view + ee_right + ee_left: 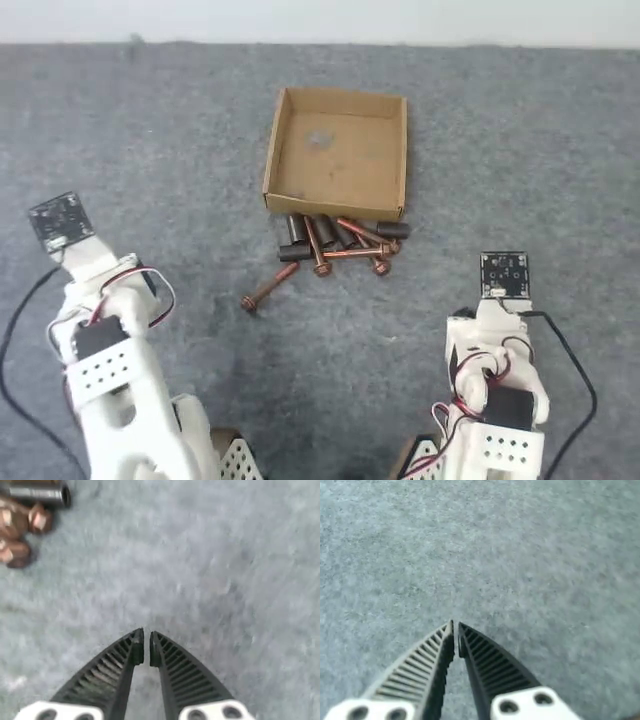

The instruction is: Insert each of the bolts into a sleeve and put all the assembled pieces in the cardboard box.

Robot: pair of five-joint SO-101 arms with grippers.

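Left end effector (455, 625): tips together, nothing in them, just grey table (530, 555) underneath. Right end effector (144, 632) is the same deal, closed and empty, w/ a dark sleeve (37, 492) and a couple of copper bolt heads (37, 519) a bit ahead of it.

In the high view the arms sit lower left and lower right. The pile (330, 245) of bolts + sleeves is mid-frame, right up against the front wall of the cardboard box (335, 204). Box looks empty, so imo nothing's assembled yet and we're at the first pick.

Easiest start is prob the lone bolt (268, 287), which lies apart at the pile's lower left. Open wide first, come down across the shank, grip mid-length so it doesn't swivel.

Watch out: the rest is tangled, bolts crossing over sleeves, and so tight to the cardboard that fingers could bump it or scatter stuff.
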